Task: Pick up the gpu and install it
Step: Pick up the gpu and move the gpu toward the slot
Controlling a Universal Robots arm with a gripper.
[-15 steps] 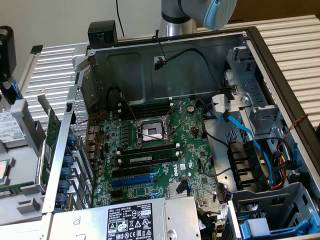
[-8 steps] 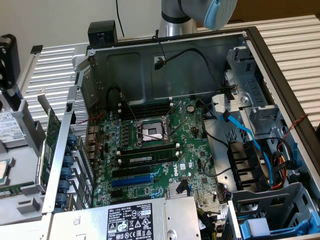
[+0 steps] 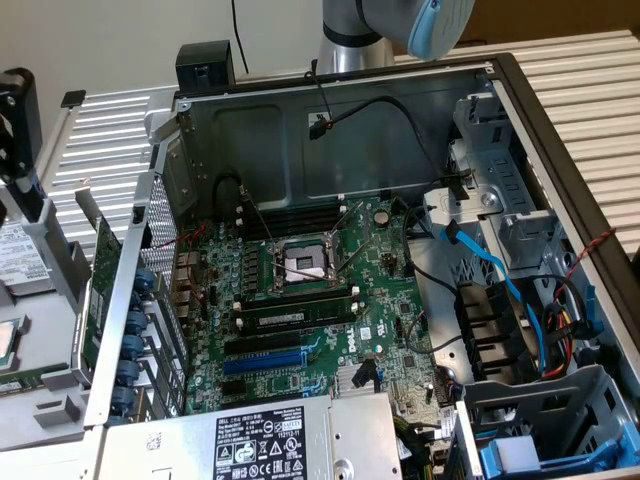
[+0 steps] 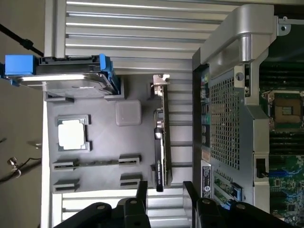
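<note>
Gripper (image 4: 165,185) stood spread astride the gpu (image 4: 161,137) end edge, clearance both sides; gpu stood on edge beside the computer case (image 4: 228,118), exterior view's left.

Even indoor light, soft shadows, faint glare

Gpu (image 4: 161,142) was matt black plastic, bracket (image 4: 160,81) bright metal; case (image 4: 225,123) bare perforated metal; tray (image 4: 95,142) matt grey.

Open computer case (image 3: 300,140) lying on the desk (image 3: 110,140), its green motherboard (image 3: 330,290) exposed; the robot arm (image 3: 350,40) rises behind the far wall. The gpu (image 3: 101,262) stands on edge just outside the case, at the exterior view's left.
</note>
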